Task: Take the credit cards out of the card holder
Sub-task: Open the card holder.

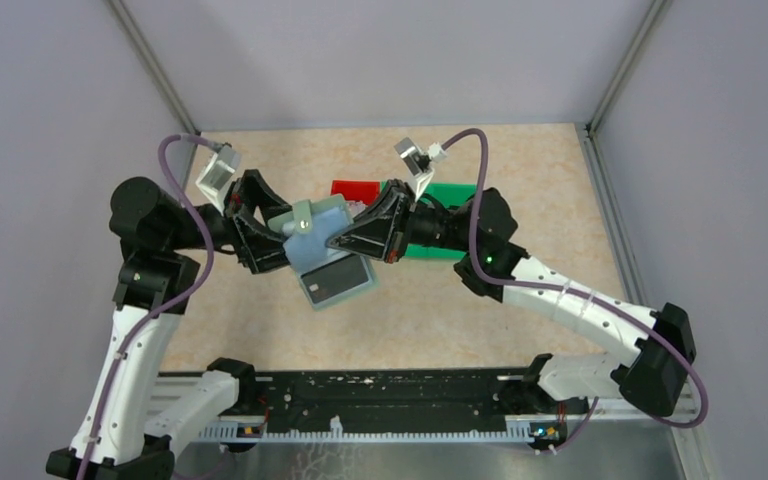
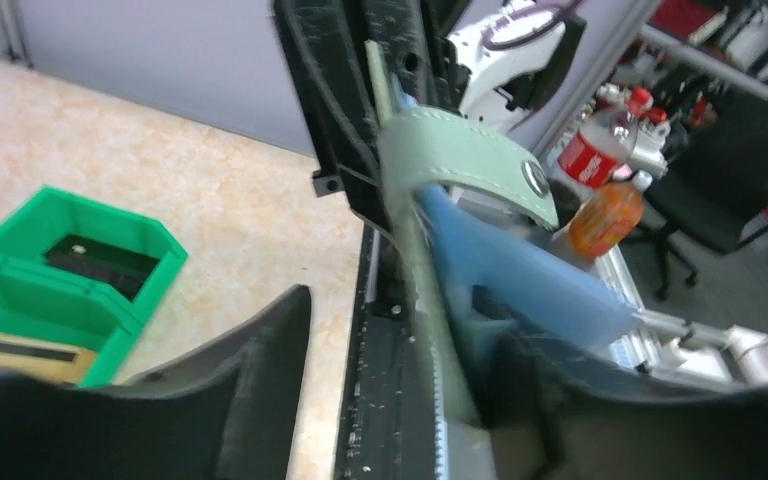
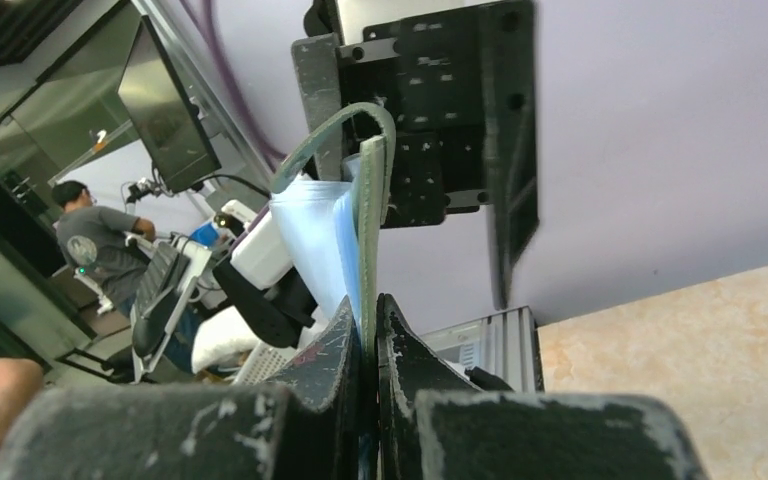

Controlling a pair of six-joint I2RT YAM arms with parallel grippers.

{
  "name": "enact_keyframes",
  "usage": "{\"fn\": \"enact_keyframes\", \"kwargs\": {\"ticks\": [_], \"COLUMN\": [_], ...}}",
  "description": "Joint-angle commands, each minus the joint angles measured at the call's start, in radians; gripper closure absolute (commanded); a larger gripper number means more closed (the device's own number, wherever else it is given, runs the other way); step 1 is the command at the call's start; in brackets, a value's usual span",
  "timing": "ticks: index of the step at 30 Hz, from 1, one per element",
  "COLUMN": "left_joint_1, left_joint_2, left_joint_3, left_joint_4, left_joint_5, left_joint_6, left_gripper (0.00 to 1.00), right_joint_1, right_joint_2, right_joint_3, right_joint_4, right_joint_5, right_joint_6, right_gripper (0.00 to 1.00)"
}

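The right fingers (image 3: 345,345) pinch the card holder (image 1: 312,232) aloft by its edge; the left fingers (image 2: 250,385) stand parted around it. One dark grey credit card (image 1: 337,282) shows beneath, so emptying looks unfinished

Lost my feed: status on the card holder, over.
Right gripper shut on the card holder's edge, holder aloft. Left gripper open, jaws astride its other side. One dark card shows below it. Red bin and green bin behind, not obstructing.

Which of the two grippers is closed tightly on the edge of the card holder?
The right gripper: its fingers pinch the thin edge of the card holder with no gap between them. The fingers of the left gripper stand wide apart.
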State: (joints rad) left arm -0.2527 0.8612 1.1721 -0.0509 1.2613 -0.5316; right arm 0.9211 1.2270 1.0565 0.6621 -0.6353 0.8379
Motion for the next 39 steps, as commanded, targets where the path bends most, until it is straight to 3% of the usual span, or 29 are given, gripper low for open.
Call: {"fn": "enact_keyframes", "kwargs": {"ticks": [1,2,4,9,13,15,20,30,35,38,39], "left_joint_1": [-0.003,-0.004,-0.003,-0.003,-0.003,-0.003,-0.003,-0.003,-0.003,-0.003,-0.003], "left_joint_2": [0.007,0.007,-0.003,-0.047,-0.099,-0.115,-0.112,-0.055,-0.069,-0.066,-0.063], "left_joint_3": [0.099,0.113,0.113,0.062,-0.003,-0.046,-0.098,-0.056,-0.057,-0.051,-0.049], "left_joint_4": [-0.211,-0.256,-0.296,-0.204,-0.051,0.036,0.075,0.083,0.019,-0.014,-0.014], "left_joint_5": [-0.037,-0.056,-0.093,-0.082,0.008,0.012,-0.06,-0.109,-0.126,-0.121,-0.11], "left_joint_6": [0.183,0.224,0.256,0.185,0.099,0.014,-0.054,-0.045,0.027,0.046,0.05], "left_gripper": [0.17,0.07,0.01,0.01,0.02,0.05,0.14,0.5,0.85,0.98,1.0], "right_joint_1": [-0.001,-0.005,-0.018,-0.05,-0.072,-0.073,-0.039,0.041,0.045,0.044,0.04], "right_joint_2": [-0.061,-0.08,-0.115,-0.166,-0.203,-0.199,-0.15,-0.035,-0.031,-0.048,-0.056], "right_joint_3": [0.035,0.034,0.015,-0.01,-0.045,-0.05,-0.08,-0.094,-0.092,-0.077,-0.068], "right_joint_4": [-0.018,-0.048,-0.065,-0.105,-0.062,-0.034,0.068,0.201,0.198,0.144,0.107], "right_joint_5": [0.092,0.121,0.178,0.233,0.253,0.256,0.243,0.23,0.222,0.209,0.203], "right_joint_6": [-0.06,-0.081,-0.091,-0.09,-0.074,-0.066,0.001,0.05,0.056,0.028,0.01], "right_gripper": [1.0,1.0,1.0,1.0,1.0,1.0,1.0,1.0,0.99,0.77,0.64]}}
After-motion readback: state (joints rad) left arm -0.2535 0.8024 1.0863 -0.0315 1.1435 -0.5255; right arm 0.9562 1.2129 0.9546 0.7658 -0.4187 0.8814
